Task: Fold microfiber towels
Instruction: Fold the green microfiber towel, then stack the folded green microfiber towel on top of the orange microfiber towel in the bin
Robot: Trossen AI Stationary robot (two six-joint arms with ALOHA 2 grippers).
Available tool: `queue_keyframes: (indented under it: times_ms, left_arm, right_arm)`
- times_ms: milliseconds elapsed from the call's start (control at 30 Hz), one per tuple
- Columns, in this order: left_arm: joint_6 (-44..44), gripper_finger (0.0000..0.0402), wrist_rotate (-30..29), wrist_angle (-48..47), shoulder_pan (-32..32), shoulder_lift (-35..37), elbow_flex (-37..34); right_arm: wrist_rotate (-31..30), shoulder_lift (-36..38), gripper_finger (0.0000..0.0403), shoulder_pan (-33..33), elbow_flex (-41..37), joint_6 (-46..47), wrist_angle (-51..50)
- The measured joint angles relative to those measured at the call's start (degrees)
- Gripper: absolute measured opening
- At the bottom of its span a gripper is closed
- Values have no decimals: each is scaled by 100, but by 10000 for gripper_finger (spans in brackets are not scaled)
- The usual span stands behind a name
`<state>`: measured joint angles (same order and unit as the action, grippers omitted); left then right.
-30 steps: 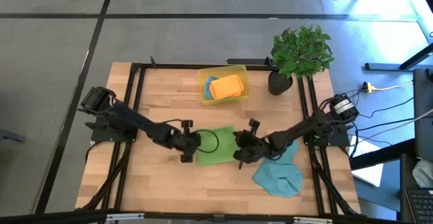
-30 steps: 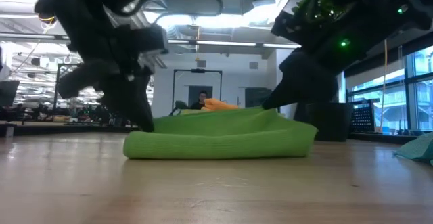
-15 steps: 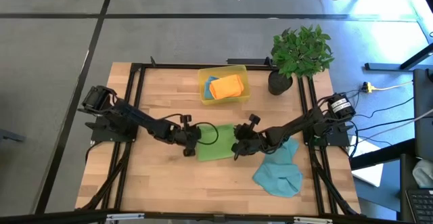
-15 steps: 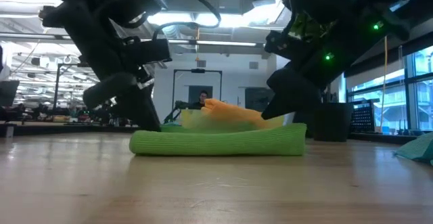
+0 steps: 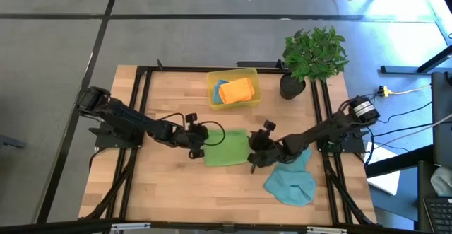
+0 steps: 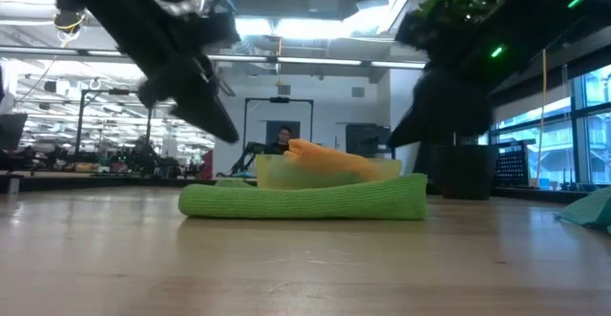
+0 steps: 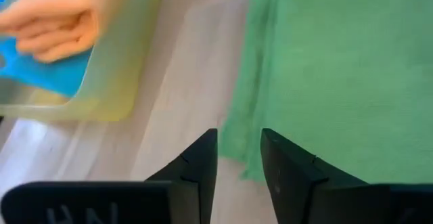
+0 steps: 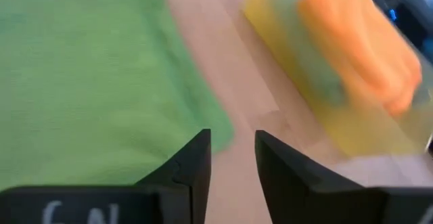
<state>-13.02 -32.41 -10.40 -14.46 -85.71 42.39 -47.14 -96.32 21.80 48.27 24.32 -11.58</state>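
Green towel (image 5: 226,148) lies folded mid-counter (image 5: 162,191) w/ left hand (image 5: 198,139) & right hand (image 5: 253,151) beside it, both slightly open & empty; teal towel (image 5: 291,181) nearby still crumpled.

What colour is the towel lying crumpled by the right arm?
Teal-blue: the crumpled soft microfiber towel, clearest in the high view.
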Motion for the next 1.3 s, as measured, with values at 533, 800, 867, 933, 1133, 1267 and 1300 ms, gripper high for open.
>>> queue_keyframes:
  times_ms: [533, 800, 867, 933, 1133, 1267, 1300]
  left_arm:
    - [-441, 106, 619, 1222, -1490, -865, -2]
    - [-636, 103, 599, 1083, -1529, -1088, -2]
    - [-613, 103, 568, 1076, -1547, -993, -2]
    - [-603, 103, 500, 1089, -1578, -876, -2]
    - [-460, 106, 544, 1085, -1611, -744, 0]
    - [-485, 116, 682, 1159, -1587, -832, 0]
    - [-461, 118, 671, 1148, -1584, -860, 0]
  right_arm:
    - [1224, -801, 118, 695, 4, 530, 814]
    - [1217, -867, 118, 686, 3, 525, 808]
    - [1122, -701, 118, 692, 2, 469, 793]
    - [1026, -475, 118, 738, 2, 389, 777]
    - [800, -139, 112, 901, 4, 365, 759]
    - [1066, -213, 112, 951, 7, 334, 803]
    - [1160, -259, 112, 971, 5, 246, 795]
